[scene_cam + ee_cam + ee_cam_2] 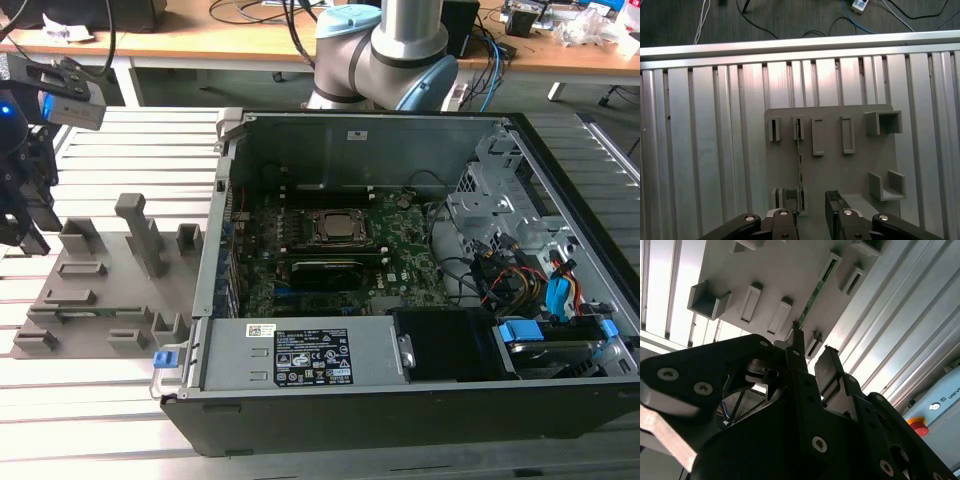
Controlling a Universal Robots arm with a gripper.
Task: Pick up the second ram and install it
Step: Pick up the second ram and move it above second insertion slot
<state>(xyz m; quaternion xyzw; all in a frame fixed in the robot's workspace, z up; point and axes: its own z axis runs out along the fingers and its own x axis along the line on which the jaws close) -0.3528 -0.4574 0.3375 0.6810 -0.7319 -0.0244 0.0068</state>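
Slotted in grey fixture (840, 175) (edge-on), second ram (800, 160); gripper (812, 212) over it, jaws apart

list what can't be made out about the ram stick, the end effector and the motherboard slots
1. The second ram: edge-on in the first wrist view, so its faces and contacts are hidden; its near end runs behind the end effector.
2. Contact between ram and end effector: its own body blocks that spot in both wrist views.
3. The motherboard: too small in the exterior view to tell filled memory slots from free ones.
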